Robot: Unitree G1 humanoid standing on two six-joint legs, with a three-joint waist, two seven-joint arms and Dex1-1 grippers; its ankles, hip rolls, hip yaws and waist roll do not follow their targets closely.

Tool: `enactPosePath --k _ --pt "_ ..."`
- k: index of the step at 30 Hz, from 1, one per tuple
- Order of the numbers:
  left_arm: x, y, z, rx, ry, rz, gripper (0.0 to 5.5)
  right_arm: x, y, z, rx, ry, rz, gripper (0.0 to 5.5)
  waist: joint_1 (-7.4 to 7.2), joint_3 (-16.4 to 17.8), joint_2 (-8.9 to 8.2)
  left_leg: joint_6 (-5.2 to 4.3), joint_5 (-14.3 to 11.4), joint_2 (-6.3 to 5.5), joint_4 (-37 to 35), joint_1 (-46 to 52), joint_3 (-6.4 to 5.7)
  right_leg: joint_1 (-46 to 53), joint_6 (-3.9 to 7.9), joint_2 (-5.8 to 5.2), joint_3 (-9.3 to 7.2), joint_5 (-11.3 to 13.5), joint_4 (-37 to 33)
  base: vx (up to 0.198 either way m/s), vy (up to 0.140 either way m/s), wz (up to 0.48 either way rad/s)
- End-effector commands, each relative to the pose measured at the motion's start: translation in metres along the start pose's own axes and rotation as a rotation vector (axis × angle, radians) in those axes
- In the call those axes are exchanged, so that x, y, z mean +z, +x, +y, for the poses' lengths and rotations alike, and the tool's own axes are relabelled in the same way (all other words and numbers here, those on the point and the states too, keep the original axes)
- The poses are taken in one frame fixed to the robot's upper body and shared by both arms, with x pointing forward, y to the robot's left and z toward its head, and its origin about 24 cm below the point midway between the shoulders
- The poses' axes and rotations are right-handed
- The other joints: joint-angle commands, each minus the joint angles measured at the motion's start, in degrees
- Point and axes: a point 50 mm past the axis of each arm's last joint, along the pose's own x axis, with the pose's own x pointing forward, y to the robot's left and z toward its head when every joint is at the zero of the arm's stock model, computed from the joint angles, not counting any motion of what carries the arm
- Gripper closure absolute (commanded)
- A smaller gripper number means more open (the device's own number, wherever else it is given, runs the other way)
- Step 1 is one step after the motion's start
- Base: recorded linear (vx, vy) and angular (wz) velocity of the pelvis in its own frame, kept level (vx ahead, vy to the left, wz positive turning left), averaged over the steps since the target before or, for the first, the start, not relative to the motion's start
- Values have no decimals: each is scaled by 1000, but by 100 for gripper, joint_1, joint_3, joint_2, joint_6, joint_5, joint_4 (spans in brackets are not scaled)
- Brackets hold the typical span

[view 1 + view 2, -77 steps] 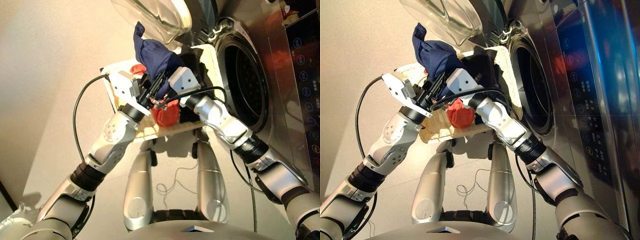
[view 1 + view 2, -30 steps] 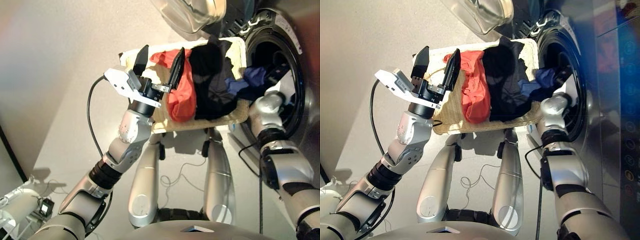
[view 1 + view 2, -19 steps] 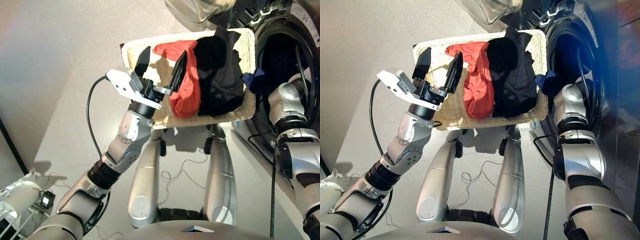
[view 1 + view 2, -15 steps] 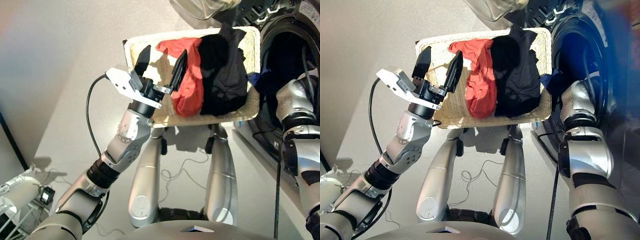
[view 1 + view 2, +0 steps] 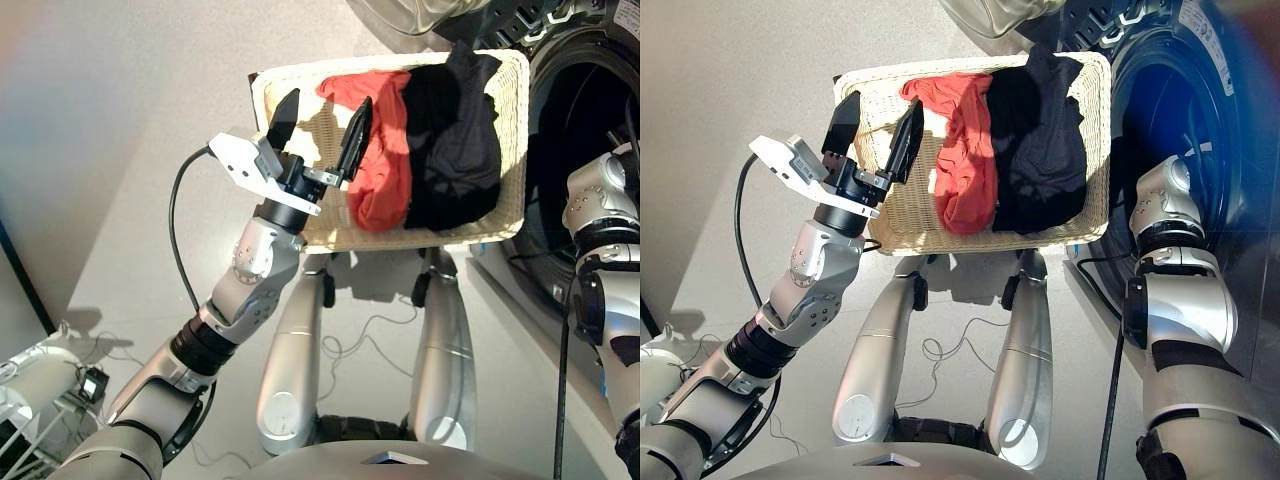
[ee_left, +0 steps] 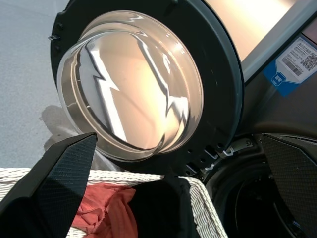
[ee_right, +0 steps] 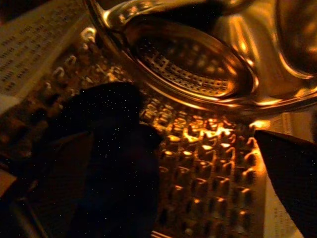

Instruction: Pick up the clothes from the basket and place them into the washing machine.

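Observation:
The wicker basket (image 5: 400, 238) stands before the washing machine (image 5: 590, 100). A red-orange garment (image 5: 382, 150) and a black garment (image 5: 452, 140) of the clothes lie in its right half. My left gripper (image 5: 330, 97) hovers open over the basket's bare left half and holds nothing. My right arm (image 5: 598, 200) reaches into the porthole, so the head views hide its gripper. In the right wrist view, my right gripper (image 7: 176, 136) is open inside the perforated drum (image 7: 203, 163). A dark navy garment (image 7: 114, 163) lies on the drum wall beside it and covers one finger.
The round glass door (image 6: 133, 84) hangs open above the basket's far end. A black cable (image 5: 178, 230) loops from my left wrist. Thin cord (image 5: 350, 350) lies on the floor below the basket. White equipment (image 5: 30, 400) sits at the lower left.
The navy garment, seen a second ago at the drum's mouth in my right gripper, is now inside the drum, and my right arm reaches deeper. The left gripper stays open over the basket.

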Motion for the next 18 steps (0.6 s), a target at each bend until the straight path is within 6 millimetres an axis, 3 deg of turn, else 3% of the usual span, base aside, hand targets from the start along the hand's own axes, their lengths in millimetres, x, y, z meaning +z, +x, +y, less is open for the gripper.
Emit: enactPosePath --k 1,5,10,12,18 --pt "28 -2 -13 -41 -43 -148 0 23 -11 14 130 88 -157 0 -130 -252 113 -231 -245 220 328 -120 -49 323 511 -99 483 -256 -6 0 0 0" --pt "30 -2 -10 -18 -40 -165 0 -4 -48 28 303 66 -151 0 -193 -191 45 -220 -246 250 361 -101 -22 342 494 -87 483 -262 22 0 0 0" --pt "27 -6 -4 24 -34 -153 0 -34 -93 30 513 -9 -148 0 -281 -153 -36 -224 -279 280 408 -46 -6 394 471 -55 489 -307 63 0 0 0" --pt "26 -7 -3 31 -29 -148 0 -37 -101 30 543 -20 -151 0 -297 -162 -54 -221 -236 279 384 -58 -7 378 465 -48 494 -272 43 0 0 0" --pt "22 -12 5 62 8 -119 0 -48 -139 22 863 -197 -227 0 -382 -108 -166 -247 -234 337 423 -20 -3 390 450 -1 501 -304 110 0 0 0"
